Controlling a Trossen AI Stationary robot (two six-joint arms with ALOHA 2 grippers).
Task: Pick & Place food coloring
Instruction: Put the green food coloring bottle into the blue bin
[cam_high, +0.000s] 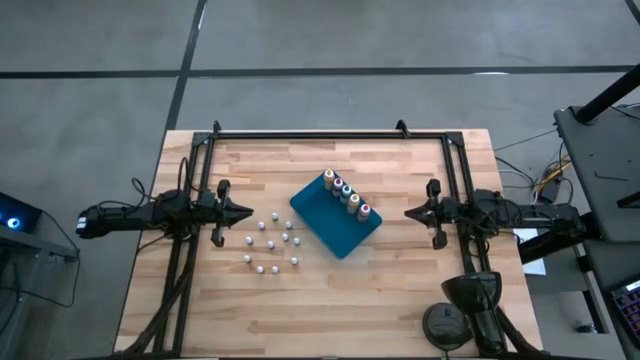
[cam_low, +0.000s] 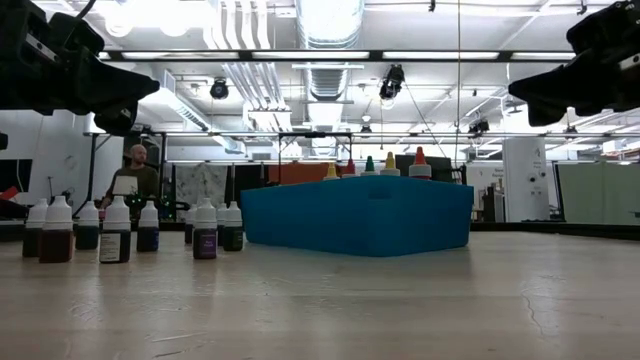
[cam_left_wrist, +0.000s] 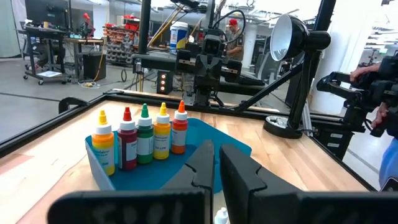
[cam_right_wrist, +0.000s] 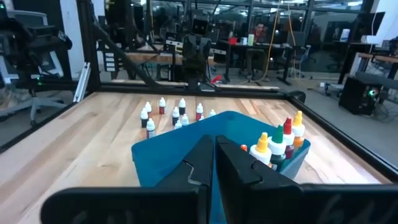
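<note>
A pale wooden table sits in a workshop hall under bright ceiling lights, with a black frame along its edges. Near its middle lies a blue tray, set at an angle, and along one of its rims stand five taller bottles with coloured tops — lined up as if already sorted. The smaller white-topped bottles stand loose on the table just beside the tray, on the left arm's side; there look to be about eleven. The left tool hovers above the table near that cluster, clenched on nothing. The right tool waits on the tray's far side, likewise clenched and empty — both look parked, with no bottle yet approached.
</note>
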